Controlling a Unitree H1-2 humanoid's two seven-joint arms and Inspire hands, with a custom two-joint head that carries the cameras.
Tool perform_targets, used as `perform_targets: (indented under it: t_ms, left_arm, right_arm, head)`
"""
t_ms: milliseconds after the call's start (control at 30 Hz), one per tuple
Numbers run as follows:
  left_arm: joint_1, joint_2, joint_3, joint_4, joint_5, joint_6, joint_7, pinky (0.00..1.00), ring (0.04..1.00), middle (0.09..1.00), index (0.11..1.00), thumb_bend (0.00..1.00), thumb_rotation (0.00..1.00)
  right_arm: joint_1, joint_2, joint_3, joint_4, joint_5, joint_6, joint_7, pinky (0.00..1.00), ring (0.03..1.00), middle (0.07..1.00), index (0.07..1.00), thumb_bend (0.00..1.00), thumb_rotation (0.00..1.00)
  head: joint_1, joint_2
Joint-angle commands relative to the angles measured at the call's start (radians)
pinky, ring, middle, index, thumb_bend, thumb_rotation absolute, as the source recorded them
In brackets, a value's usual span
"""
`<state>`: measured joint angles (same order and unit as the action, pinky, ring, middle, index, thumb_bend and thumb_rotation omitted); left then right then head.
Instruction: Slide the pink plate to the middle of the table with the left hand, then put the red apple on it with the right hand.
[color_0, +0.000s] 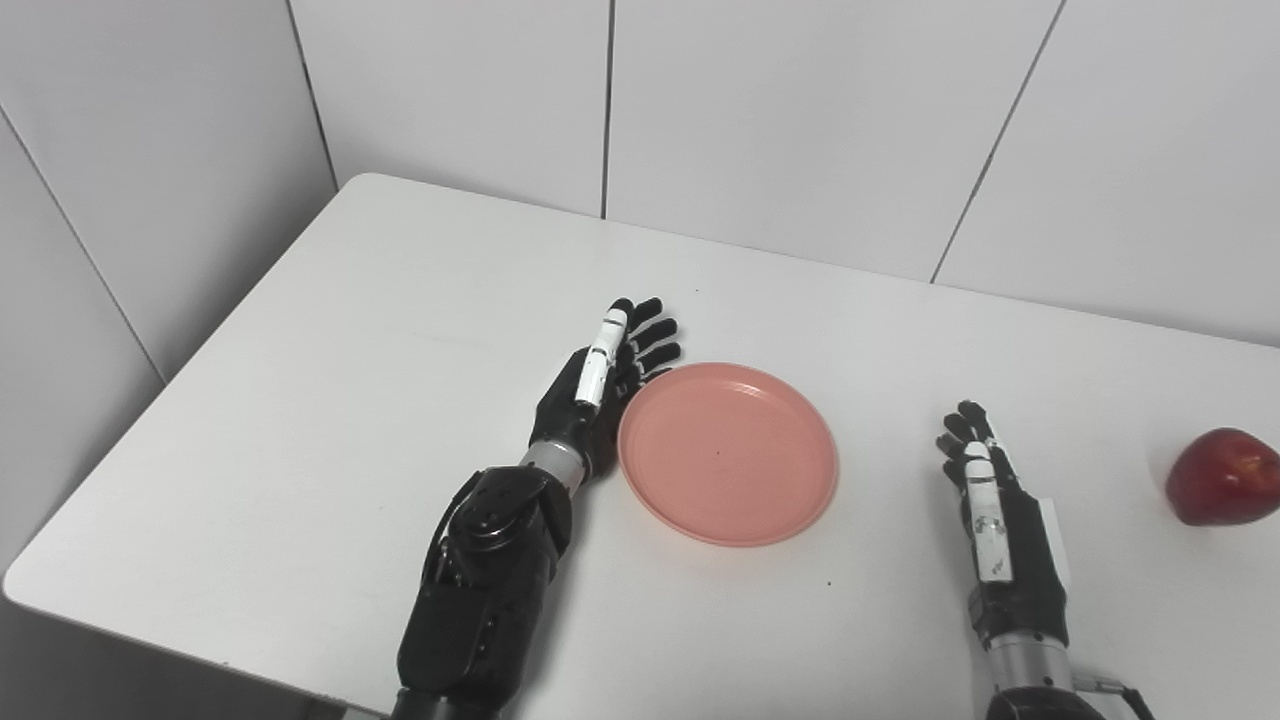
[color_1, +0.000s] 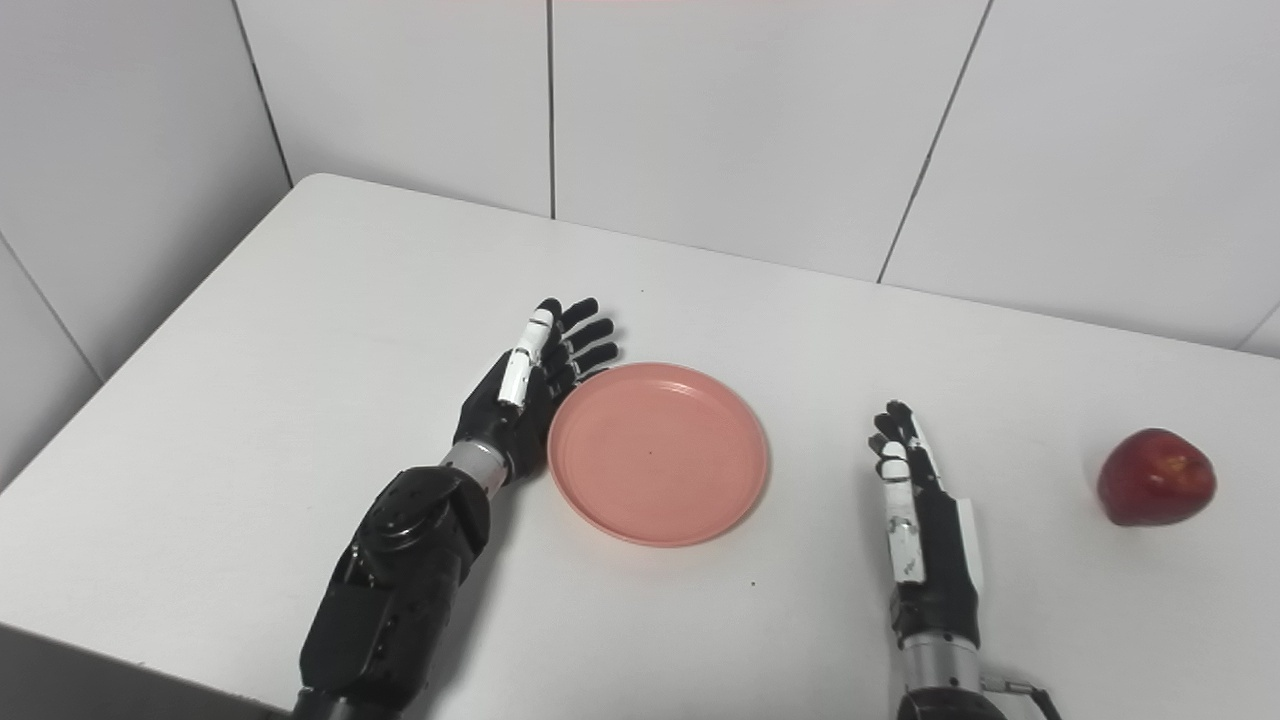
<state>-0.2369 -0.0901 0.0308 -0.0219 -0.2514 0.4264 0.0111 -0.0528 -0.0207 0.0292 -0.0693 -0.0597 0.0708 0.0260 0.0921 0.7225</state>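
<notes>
**Left hand at the plate's edge**

Right hand (color_1: 925, 520) rests open on the worktop (color_1: 300, 330), holding nothing. Left hand (color_1: 530, 395) stands edge-on, fingers spread, against the left rim of the pink plate (color_1: 657, 453) near mid-table. Red apple (color_1: 1156, 477) sits far right, well apart.
</notes>
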Motion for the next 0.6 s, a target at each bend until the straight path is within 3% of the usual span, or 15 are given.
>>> perform_targets:
  t_ms: [0,567]
  left_arm:
    - [0.001,-0.018,-0.008,-0.016,0.005,0.022,0.002,0.86,0.872,0.880,0.870,0.35,1.00]
    - [0.056,-0.045,-0.069,-0.055,0.002,0.036,-0.015,0.88,0.889,0.901,0.890,0.36,1.00]
  right_arm:
    - [-0.027,0.005,0.001,-0.038,0.000,0.001,-0.005,0.93,0.917,0.921,0.924,0.16,1.00]
    - [-0.034,0.033,0.007,-0.063,-0.026,0.035,-0.023,0.94,0.910,0.916,0.919,0.15,1.00]
  head:
    - [-0.002,0.003]
    - [-0.075,0.031]
